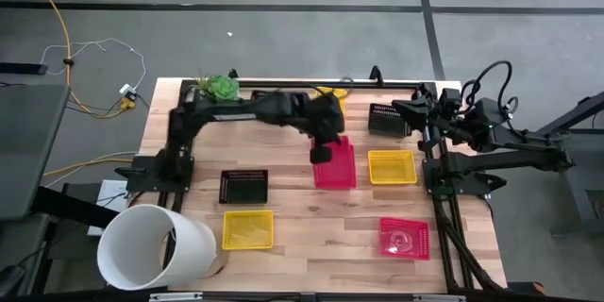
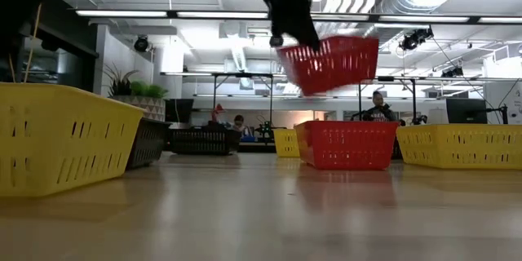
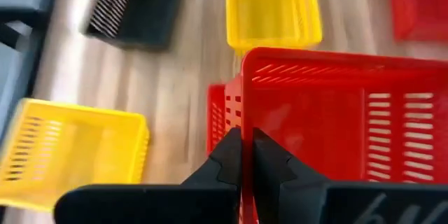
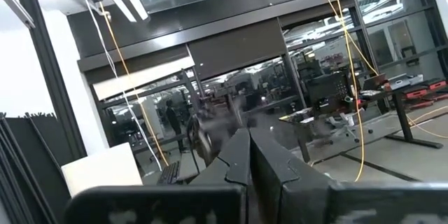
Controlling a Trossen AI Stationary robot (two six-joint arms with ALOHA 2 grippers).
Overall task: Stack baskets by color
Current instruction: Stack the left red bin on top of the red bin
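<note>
My left gripper (image 1: 323, 154) is shut on the rim of a pinkish-red basket (image 3: 336, 126) and holds it tilted in the air (image 2: 334, 61). Right below it stands a second red basket (image 2: 347, 144), whose edge (image 3: 217, 119) shows under the held one. A third red basket (image 1: 404, 238) sits at the front right. Yellow baskets lie at the front left (image 1: 248, 228) and the right (image 1: 392, 166); another yellow one (image 1: 330, 92) is partly hidden behind the arm. Black baskets sit at the left (image 1: 243, 186) and the back right (image 1: 387, 120). My right gripper (image 4: 248, 136) is shut and empty, parked at the right edge.
A large white cylinder (image 1: 156, 245) lies at the front left corner. A small green plant (image 1: 222, 85) stands at the back left. The right arm's base frame (image 1: 453, 165) borders the right side. People sit in the room behind the table.
</note>
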